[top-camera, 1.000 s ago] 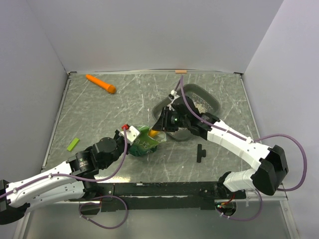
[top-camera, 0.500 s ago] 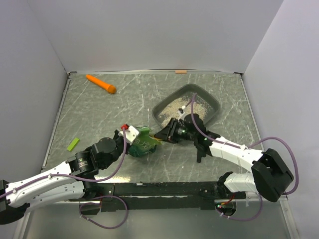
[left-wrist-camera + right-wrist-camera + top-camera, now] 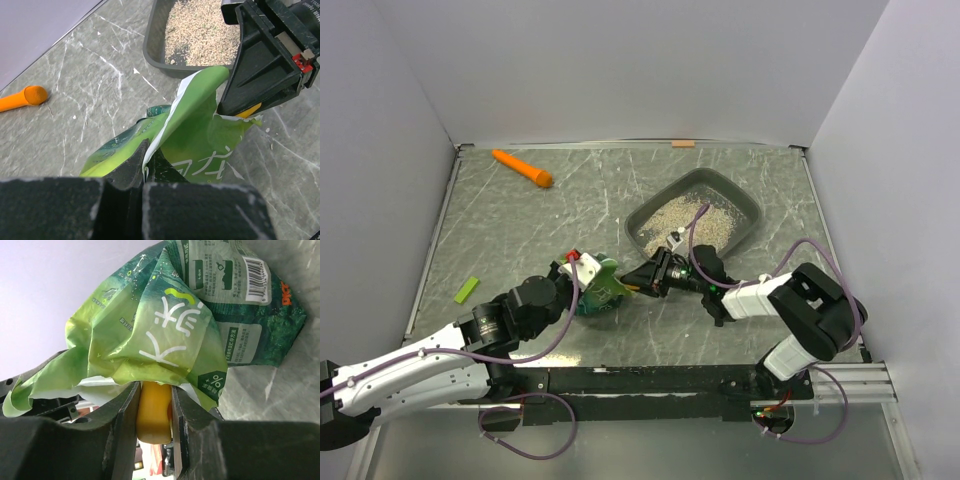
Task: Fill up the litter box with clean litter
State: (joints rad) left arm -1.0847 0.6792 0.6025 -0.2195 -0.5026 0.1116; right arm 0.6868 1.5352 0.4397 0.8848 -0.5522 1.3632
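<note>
**Scoop at the bag mouth, box at 1 o'clock**

The green bag [image 3: 603, 292] is pinched by its edge in the closed left gripper [image 3: 146, 159]. A yellow-orange scoop [image 3: 152, 412] is clamped in the right gripper [image 3: 635, 279] at the bag's mouth. The litter box [image 3: 756, 212], partly covered with clean litter [image 3: 692, 222], lies at 1 o'clock from the scoop in the top view, its long axis running 8 to 2; the right arm is judged nearer

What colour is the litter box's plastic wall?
Dark grey; the litter box shows best in the top external view.
</note>
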